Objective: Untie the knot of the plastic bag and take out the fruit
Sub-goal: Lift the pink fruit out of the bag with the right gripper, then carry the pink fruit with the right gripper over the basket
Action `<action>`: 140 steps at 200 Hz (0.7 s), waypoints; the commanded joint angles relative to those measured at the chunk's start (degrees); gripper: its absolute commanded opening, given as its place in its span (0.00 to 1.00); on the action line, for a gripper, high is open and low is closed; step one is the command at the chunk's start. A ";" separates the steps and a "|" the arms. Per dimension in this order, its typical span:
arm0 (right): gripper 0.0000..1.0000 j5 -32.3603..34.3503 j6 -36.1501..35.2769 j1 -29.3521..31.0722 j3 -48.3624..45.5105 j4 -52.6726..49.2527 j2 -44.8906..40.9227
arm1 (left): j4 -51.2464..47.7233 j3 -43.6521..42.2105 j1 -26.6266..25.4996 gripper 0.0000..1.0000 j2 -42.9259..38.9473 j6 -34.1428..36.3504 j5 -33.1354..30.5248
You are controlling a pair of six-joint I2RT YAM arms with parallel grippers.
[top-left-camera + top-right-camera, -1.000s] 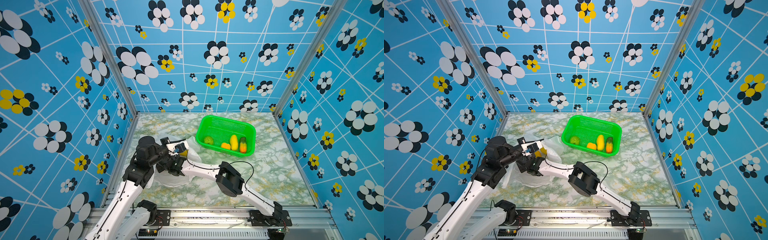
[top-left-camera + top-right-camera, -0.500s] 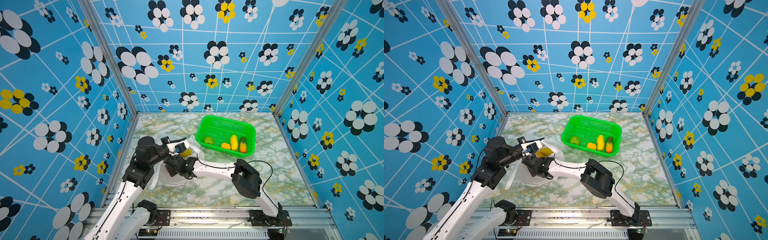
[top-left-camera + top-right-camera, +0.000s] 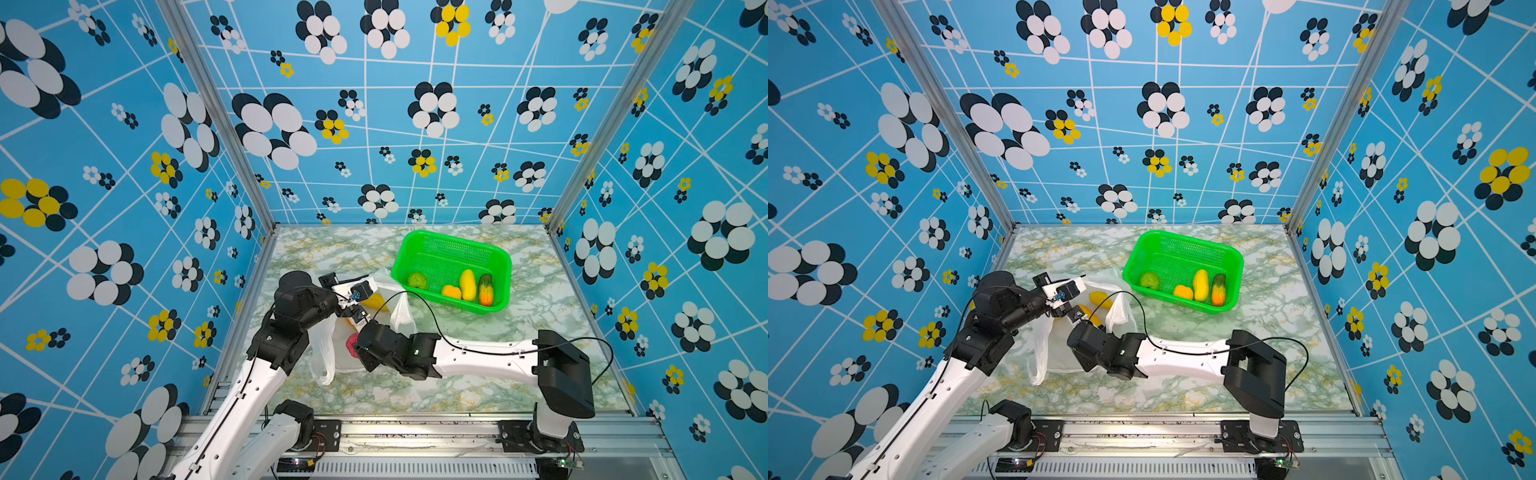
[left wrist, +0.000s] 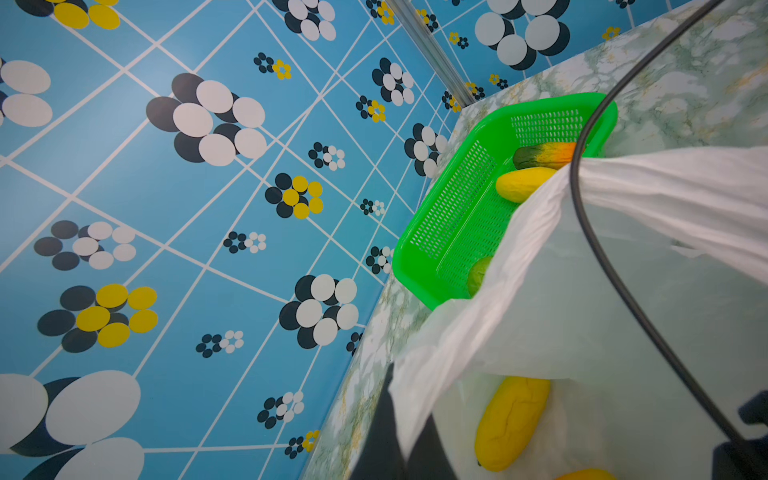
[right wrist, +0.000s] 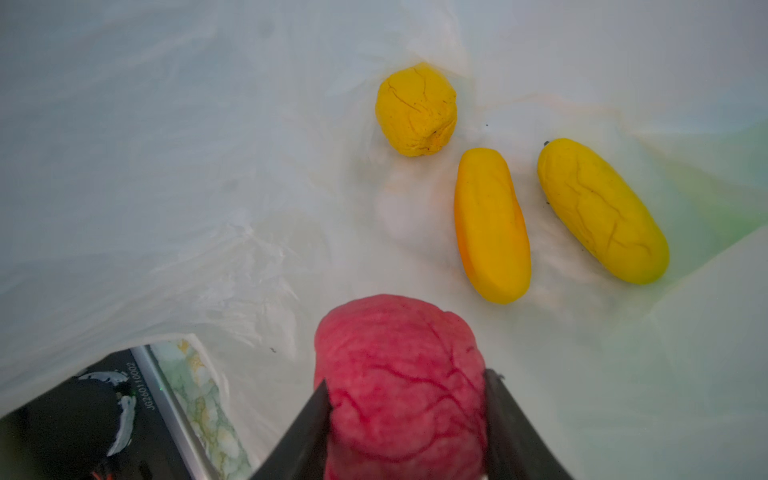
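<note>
Right wrist view alone shows the right gripper (image 5: 405, 399) half-open, clasping the red fruit (image 5: 399, 353); left gripper (image 4: 405, 432), largely cut off, is pinched tight on the bag (image 4: 540, 311).

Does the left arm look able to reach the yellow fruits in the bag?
Probably not: left gripper is shut on the plastic bag, and right gripper, holding the pink-red fruit, sits in its mouth.
</note>
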 commanded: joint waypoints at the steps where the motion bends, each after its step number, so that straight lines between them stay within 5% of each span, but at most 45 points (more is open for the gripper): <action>1: 0.30 1.85 -1.58 0.22 -2.07 2.42 -5.22 | -0.31 0.48 0.45 0.00 0.46 -1.74 -1.46; 74: 0.30 9.35 -6.64 0.39 -12.25 8.34 -21.72 | -0.70 1.61 2.45 0.00 1.91 -4.94 1.12; 140: 0.29 24.11 -13.96 -0.74 -23.81 17.08 -41.04 | -0.52 1.96 3.35 0.00 2.44 -5.73 2.81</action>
